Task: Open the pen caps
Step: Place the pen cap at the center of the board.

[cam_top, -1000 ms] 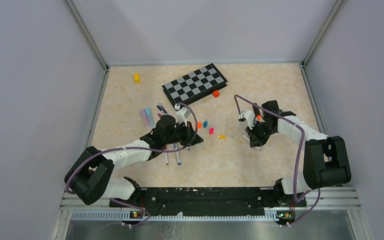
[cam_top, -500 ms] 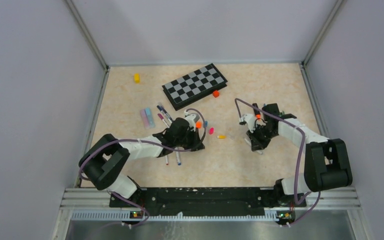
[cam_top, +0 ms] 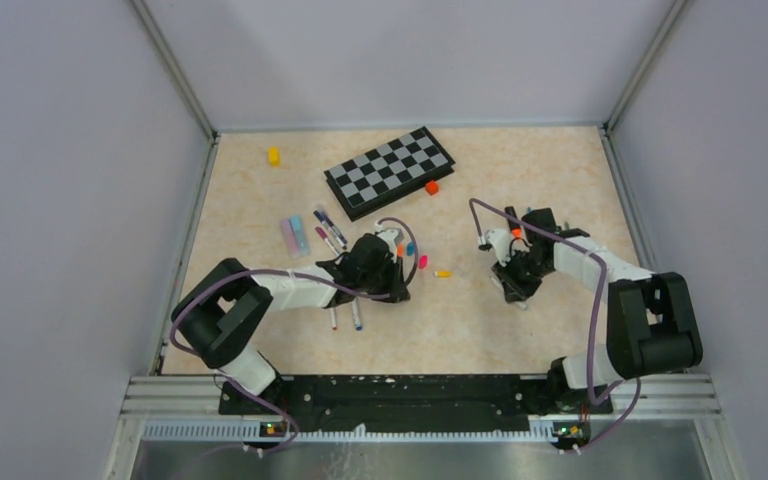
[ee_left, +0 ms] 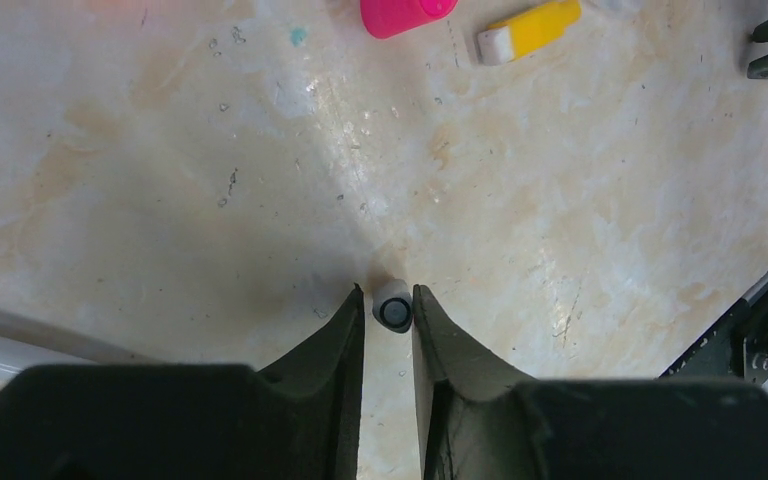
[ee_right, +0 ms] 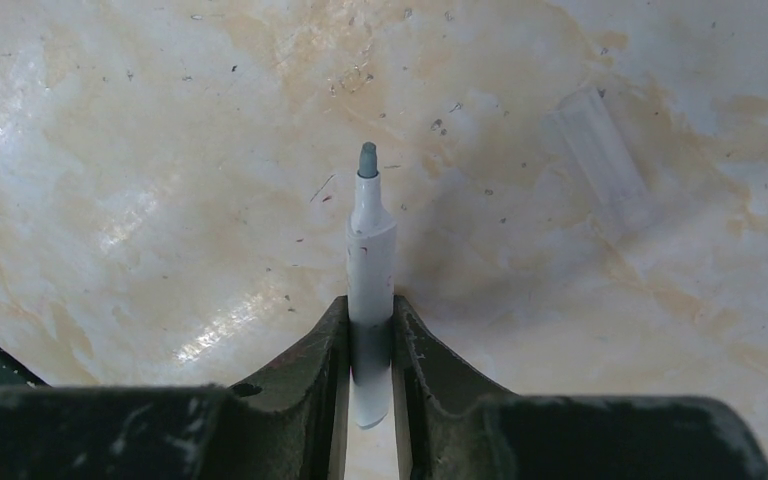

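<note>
Left claw [ee_left: 388, 300]: slightly open around the grey cap [ee_left: 393, 308] at its fingertips, likely ready for setting down.
Right claw [ee_right: 370, 312]: clamped on the pen [ee_right: 370, 250] between its fingers, bare nib pointing ahead, steadying the barrel.

L end effector [ee_left: 388, 300] moved down, now near pink cap [ee_left: 405, 12].

One chessboard [cam_top: 388, 170], two small blocks [cam_top: 273, 155]

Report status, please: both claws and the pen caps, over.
Left claw slightly open around grey cap. Right claw shut on white pen, grey tip bare. Pink cap, yellow cap lie loose ahead of left claw.
</note>
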`<move>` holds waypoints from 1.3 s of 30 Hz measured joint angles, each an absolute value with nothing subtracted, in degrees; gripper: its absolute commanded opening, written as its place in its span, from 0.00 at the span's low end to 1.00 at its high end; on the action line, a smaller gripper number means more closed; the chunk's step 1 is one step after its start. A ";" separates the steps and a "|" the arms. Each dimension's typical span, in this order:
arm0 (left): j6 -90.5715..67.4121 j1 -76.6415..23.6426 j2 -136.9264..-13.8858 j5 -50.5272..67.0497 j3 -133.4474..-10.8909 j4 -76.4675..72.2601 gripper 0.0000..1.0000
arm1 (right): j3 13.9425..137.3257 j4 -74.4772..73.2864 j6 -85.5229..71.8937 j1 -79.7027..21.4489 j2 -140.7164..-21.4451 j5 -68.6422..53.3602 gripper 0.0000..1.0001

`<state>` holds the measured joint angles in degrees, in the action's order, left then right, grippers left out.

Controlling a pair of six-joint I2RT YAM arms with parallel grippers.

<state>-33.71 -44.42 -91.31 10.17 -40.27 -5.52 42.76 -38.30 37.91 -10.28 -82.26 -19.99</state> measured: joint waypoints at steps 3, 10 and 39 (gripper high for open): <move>-33.85 -44.42 -91.66 10.31 -40.60 -5.50 0.31 | 42.78 -38.13 37.47 -10.50 -82.37 -19.70 0.22; -34.09 -44.56 -91.66 10.41 -40.73 -5.45 0.32 | 43.07 -38.41 36.62 -10.85 -82.63 -19.57 0.28; -27.88 -44.49 -66.98 -4.54 -33.89 -5.41 0.99 | 45.43 -39.88 35.83 -10.39 -77.28 -23.57 0.43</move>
